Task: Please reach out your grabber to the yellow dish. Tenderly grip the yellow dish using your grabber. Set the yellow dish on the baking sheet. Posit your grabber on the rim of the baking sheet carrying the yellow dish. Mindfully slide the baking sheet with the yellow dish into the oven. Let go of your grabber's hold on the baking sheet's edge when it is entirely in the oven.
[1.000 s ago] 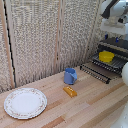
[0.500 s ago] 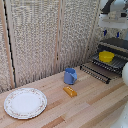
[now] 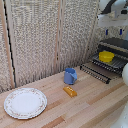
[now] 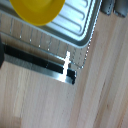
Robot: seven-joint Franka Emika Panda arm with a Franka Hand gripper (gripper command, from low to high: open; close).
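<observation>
Claw raised above yellow dish on baking sheet, no legible writing

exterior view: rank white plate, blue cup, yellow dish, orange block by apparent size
1. white plate
2. blue cup and yellow dish: look alike; dish sits farther back, so unsure
3. orange block

You see even, diffuse lighting in both views, with no hard shadows. The exterior view is low in resolution and soft throughout. The wrist view is blurred; a bright glare streak marks the dark bar below the baking sheet, beside the grabber.
</observation>
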